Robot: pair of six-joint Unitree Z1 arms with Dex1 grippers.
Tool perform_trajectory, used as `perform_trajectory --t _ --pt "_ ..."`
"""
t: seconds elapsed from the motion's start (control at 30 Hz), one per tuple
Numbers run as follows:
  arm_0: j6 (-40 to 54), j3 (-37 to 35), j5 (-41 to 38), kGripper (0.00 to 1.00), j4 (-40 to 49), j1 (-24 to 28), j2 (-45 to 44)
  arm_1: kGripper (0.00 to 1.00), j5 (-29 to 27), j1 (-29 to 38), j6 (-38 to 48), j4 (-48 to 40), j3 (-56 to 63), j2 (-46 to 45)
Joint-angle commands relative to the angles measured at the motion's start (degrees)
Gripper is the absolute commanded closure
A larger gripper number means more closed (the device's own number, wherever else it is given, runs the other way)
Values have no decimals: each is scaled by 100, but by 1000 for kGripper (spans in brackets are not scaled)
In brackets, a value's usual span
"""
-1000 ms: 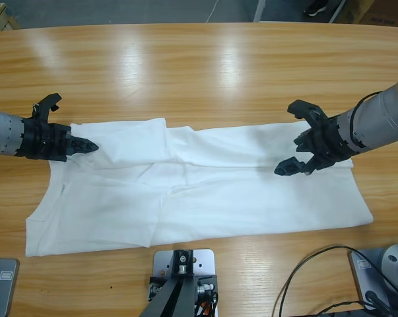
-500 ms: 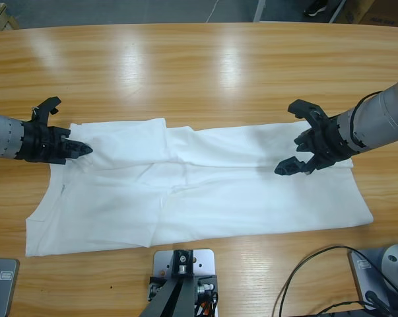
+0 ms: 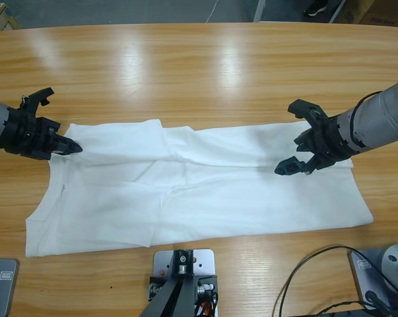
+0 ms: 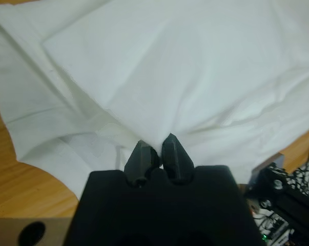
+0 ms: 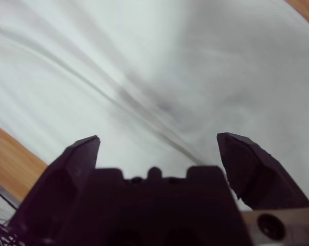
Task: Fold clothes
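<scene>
The clothes are one white T-shirt (image 3: 205, 181) spread lengthwise across the wooden table, partly folded, with creases near its left third. My left gripper (image 3: 72, 148) comes in from the left edge and is shut on the shirt's upper left corner; in the left wrist view the jaws pinch a fold of white cloth (image 4: 205, 77) at the left gripper (image 4: 155, 147). My right gripper (image 3: 292, 137) stands open above the shirt's right end, both jaws over fabric. In the right wrist view the right gripper (image 5: 159, 146) has its jaws wide apart over white cloth (image 5: 144, 66).
The long wooden table (image 3: 199, 72) stretches bare behind the shirt. Black cables (image 3: 317, 277) lie at the front right. The shirt's lower hem runs close to the table's front edge.
My left gripper has pulled leftward with the shirt's corner, drawing the upper left fabric out and flattening it. The right arm has not moved.
</scene>
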Motion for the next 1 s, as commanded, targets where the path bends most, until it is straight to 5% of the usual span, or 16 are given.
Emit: perform_trajectory --t 0.03,1.0 --pt "53 71 -485 998 266 -43 415 73 -57 -56 13 -46 84 179" --pt "220 -174 -726 989 1317 -43 510 73 -136 -56 22 -32 83 188"
